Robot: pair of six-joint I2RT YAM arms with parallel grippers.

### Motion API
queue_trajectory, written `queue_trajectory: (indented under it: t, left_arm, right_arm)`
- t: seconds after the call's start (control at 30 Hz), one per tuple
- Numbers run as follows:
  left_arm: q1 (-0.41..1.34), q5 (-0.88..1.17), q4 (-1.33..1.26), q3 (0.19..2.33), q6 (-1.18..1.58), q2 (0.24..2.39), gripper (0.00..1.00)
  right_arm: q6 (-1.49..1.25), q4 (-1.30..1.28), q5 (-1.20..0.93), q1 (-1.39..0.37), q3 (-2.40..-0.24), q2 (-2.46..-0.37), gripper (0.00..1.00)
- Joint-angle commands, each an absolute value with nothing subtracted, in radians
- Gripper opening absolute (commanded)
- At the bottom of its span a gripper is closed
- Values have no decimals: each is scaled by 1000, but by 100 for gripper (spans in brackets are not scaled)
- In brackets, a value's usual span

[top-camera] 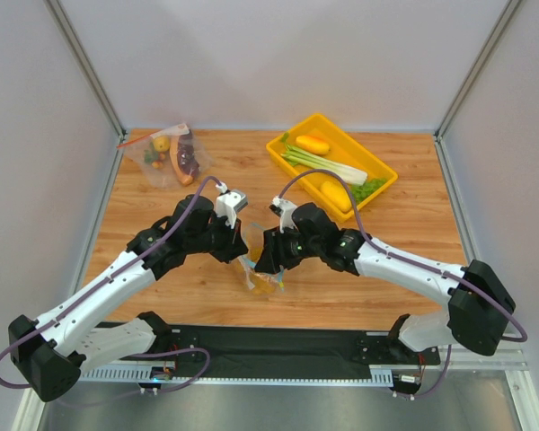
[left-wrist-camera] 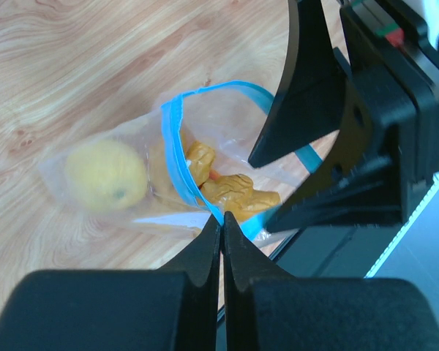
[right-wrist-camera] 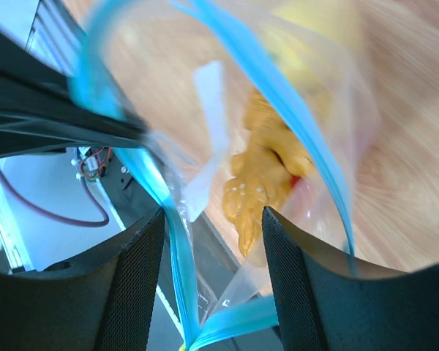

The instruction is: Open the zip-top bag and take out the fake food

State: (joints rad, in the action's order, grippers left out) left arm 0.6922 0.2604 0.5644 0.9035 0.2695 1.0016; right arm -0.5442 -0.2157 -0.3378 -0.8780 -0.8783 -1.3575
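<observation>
Wood table; I read the left gripper clamped on the bag mouth; right gripper jaws apart, straddling the mouth edge; food inside.

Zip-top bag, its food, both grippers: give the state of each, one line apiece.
zip-top bag: mouth open, food not yet removed.
round yellow piece: inside the bag, deep end.
lumpy orange piece: inside the bag, near the mouth.
left gripper: shut on the zip-top bag at its mouth.
right gripper: open, straddling one lip of the mouth.

zip-top bag open, fake food inside
</observation>
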Motion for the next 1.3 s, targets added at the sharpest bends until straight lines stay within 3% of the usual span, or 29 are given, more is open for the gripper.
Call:
queue_trajectory:
  t: [0.0,0.4,0.77,1.27]
  left_arm:
    - [695,273,549,922,249,996,0]
    - [695,314,535,914,247,1015,0]
    - [696,321,515,910,253,1015,0]
    - [696,322,494,902,265,1008,0]
  right_arm:
    - [-612,-155,-307,-850,-856,-1316,57]
    - [-689,-41,-390,-819,-850,-1338,57]
    - [-612,-239,-261,-859,-936,-1397,58]
    - [-583,-314,-196,-928,-977,-1489,63]
